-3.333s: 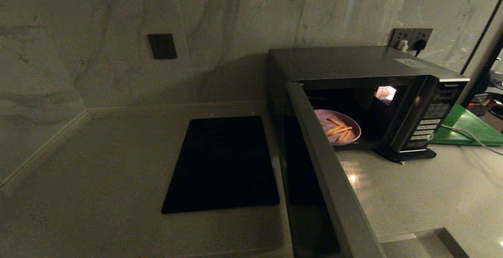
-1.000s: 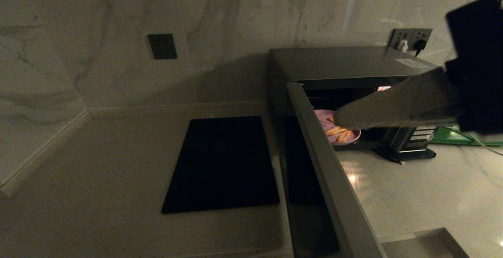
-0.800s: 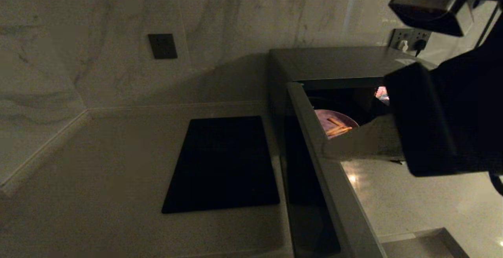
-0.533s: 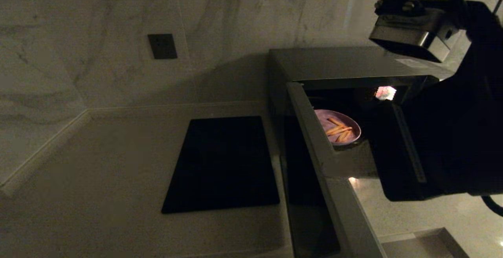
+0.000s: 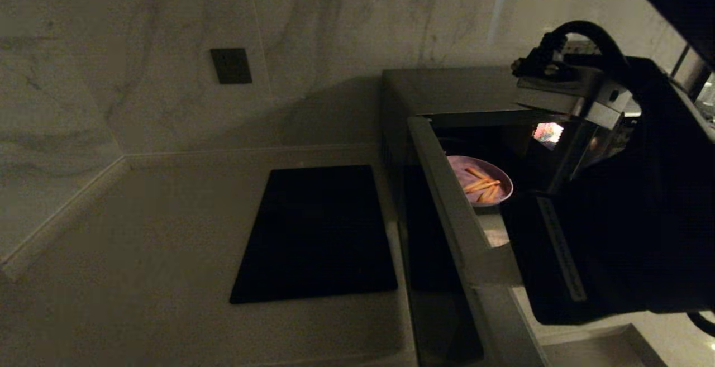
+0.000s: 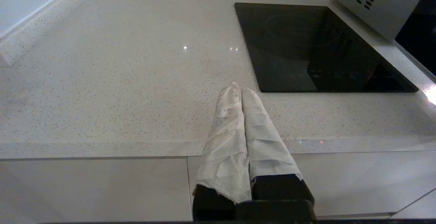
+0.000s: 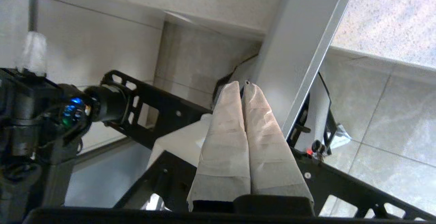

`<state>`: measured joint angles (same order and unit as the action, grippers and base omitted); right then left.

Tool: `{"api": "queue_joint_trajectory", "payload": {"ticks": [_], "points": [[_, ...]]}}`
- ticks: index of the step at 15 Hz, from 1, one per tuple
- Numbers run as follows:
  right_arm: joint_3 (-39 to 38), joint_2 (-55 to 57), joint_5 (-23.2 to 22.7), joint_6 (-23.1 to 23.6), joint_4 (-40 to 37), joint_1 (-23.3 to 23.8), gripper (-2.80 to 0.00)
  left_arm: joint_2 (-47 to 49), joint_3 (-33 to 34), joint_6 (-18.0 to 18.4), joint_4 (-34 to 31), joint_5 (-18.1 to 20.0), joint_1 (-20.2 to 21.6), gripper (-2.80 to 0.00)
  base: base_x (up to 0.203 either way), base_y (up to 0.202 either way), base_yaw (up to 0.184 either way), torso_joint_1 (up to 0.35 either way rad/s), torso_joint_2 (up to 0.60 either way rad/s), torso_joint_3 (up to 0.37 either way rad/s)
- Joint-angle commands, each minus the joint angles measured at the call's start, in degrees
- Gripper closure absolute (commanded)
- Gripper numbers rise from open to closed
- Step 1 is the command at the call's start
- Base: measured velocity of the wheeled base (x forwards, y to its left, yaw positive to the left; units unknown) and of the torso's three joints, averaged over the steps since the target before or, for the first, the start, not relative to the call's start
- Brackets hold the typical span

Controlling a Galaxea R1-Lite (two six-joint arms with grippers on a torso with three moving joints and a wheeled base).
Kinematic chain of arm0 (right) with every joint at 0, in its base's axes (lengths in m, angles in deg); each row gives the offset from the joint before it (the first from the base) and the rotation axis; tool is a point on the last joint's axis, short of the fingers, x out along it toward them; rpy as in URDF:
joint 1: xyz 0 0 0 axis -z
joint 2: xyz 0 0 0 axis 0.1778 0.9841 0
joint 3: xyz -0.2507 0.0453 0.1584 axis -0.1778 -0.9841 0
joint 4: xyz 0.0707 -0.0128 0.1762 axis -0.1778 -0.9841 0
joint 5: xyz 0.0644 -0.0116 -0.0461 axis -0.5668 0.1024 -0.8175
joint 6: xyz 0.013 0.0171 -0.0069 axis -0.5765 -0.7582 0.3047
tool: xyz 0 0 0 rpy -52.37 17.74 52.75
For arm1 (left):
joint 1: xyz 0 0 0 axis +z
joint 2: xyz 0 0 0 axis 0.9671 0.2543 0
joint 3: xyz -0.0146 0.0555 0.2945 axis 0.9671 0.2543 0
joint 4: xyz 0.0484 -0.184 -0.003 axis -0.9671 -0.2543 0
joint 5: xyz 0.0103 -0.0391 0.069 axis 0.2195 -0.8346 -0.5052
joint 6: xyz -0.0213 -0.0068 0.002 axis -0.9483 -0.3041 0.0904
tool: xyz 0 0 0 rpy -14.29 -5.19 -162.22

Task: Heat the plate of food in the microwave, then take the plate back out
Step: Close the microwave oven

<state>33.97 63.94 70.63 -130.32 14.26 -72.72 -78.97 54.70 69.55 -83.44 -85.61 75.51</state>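
A pale speckled stone countertop (image 5: 139, 244) carries everything, meeting the marble wall at the far and left edges with a low upstand. A flat black cooktop slab (image 5: 318, 233) lies flush on it, left of centre. Just to the right of the slab stands the microwave (image 5: 463, 90), set against the far wall, its door swung open toward the near edge. The countertop's near edge drops to white cabinet fronts (image 6: 95, 186).

Microwave (image 5: 447, 90): silver-grey box on pale tabletop against the marble wall, door (image 5: 463, 233) swung fully open toward the camera, cavity lit. Plate of food (image 5: 479, 180): round lilac plate, flat on cavity floor near the opening's left side, a few orange-tan sticks on it
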Motion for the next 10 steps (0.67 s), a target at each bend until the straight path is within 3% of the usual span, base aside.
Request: {"api": "queue_joint_trajectory", "payload": {"ticks": [1,6,10], "points": [[-0.64,0.08,0.09,-0.38,-0.54,-0.1,0.0,0.09,0.0,-0.06,0.04,-0.05,0.02,0.0,0.0,0.0,0.0,0.0,0.0,0.0],[-1.49,0.08,0.32,-1.05,-2.96,-0.1,0.0,0.09,0.0,-0.06,0.04,-0.05,0.02,0.0,0.0,0.0,0.0,0.0,0.0,0.0],[-3.46,0.0,3.93,-2.83,-3.74,-0.06,0.0,0.09,0.0,-0.06,0.04,-0.05,0.02,0.0,0.0,0.0,0.0,0.0,0.0,0.0]]}}
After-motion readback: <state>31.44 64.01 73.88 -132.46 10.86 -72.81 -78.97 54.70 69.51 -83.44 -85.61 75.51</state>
